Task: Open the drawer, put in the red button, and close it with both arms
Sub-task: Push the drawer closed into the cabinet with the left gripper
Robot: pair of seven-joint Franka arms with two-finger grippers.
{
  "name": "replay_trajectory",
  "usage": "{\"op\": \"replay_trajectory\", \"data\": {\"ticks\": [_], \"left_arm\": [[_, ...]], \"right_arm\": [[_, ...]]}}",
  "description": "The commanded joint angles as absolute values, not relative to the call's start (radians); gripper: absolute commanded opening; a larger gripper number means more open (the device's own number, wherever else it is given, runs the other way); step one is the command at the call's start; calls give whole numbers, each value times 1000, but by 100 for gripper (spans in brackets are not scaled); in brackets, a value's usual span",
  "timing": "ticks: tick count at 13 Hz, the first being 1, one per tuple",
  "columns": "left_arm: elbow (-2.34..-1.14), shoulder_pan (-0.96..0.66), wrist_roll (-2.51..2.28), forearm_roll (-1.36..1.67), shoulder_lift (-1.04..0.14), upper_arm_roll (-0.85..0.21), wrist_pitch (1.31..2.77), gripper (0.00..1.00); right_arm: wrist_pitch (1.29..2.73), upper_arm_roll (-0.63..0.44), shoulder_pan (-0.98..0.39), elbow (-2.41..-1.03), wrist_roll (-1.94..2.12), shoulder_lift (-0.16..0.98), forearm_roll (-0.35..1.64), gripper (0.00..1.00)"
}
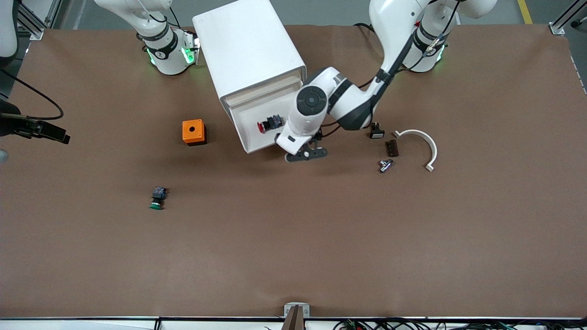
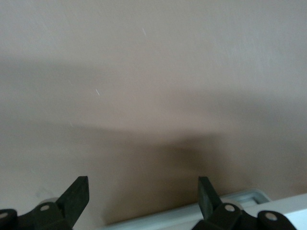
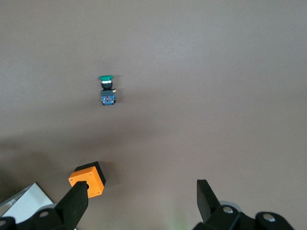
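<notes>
The red button lies in the open drawer of the white cabinet. My left gripper hangs at the drawer's front edge, at the corner toward the left arm's end, apart from the button. In the left wrist view it is open and empty, with the drawer's pale rim just under its fingers. My right gripper is open and empty, high over the table; it shows at the left edge of the front view. Its view takes in the green button.
An orange box sits beside the drawer toward the right arm's end, also in the right wrist view. The green button lies nearer the front camera. A white curved bracket and small dark parts lie toward the left arm's end.
</notes>
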State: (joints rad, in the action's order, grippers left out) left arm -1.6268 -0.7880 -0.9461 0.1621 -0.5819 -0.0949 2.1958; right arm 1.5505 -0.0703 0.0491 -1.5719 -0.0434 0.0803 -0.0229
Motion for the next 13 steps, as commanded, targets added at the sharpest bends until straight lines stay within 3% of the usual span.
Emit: {"op": "replay_trajectory", "data": {"ticks": [1, 6, 13], "left_arm": [[-1644, -847, -1064, 179, -562, -90, 2171, 100], [-1647, -854, -1233, 183, -574, -219, 2161, 100], [-1637, -813, -1296, 183, -586, -256, 2152, 100]], "right_arm": [[1516, -54, 77, -1499, -41, 94, -34, 100], [1425, -51, 86, -1515, -49, 49, -12, 100], [1548, -54, 86, -1701, 51, -83, 15, 100]]}}
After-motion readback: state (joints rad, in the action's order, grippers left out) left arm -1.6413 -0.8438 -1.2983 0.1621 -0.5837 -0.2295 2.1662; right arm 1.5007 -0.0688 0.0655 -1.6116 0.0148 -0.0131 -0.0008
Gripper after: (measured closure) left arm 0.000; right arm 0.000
